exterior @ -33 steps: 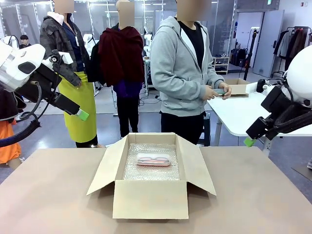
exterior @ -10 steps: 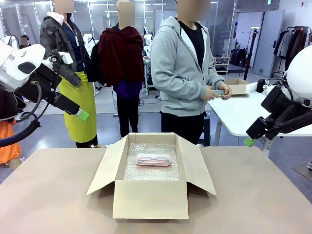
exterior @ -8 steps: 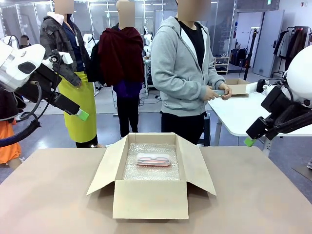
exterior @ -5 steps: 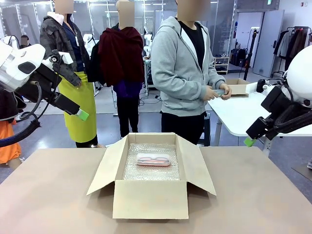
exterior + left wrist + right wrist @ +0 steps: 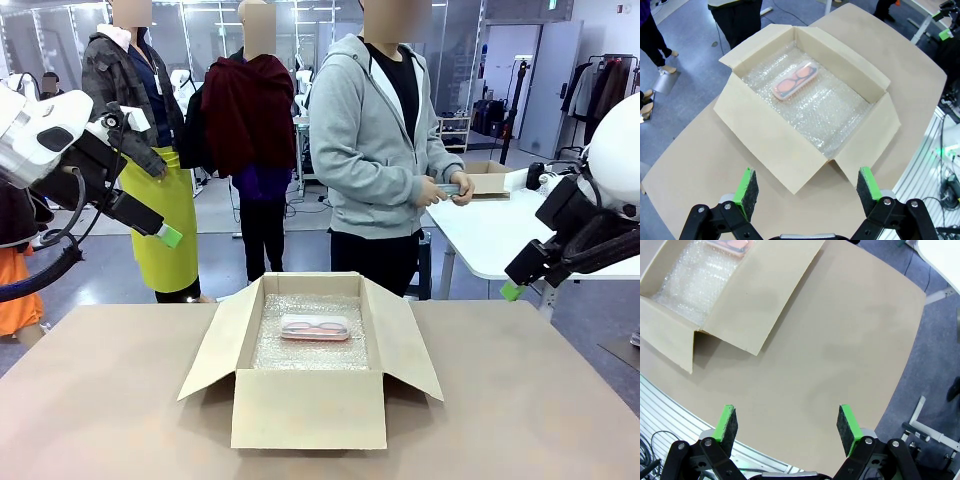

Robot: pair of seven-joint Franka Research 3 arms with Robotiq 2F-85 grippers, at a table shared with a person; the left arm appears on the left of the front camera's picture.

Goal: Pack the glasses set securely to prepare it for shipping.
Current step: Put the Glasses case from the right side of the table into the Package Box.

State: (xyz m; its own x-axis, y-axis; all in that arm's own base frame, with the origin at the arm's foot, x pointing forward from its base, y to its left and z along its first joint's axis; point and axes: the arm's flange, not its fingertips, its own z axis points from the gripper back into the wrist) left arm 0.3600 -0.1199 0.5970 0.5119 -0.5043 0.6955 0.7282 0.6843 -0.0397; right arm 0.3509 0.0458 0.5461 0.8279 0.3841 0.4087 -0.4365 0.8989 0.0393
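Note:
A pale pink glasses case lies flat on bubble wrap inside the open cardboard box at the table's middle. The person in the grey hoodie stands behind the table and holds a mint green case in both hands. My left gripper hangs open high above the table's left side, with nothing in it. On the right my right gripper hovers open and empty above bare tabletop, with a box flap and a corner of the pink case beyond it.
All four box flaps are folded outward. Bare tabletop surrounds the box on both sides. A white side table with a small cardboard box stands at the right. Two mannequins stand behind on the left.

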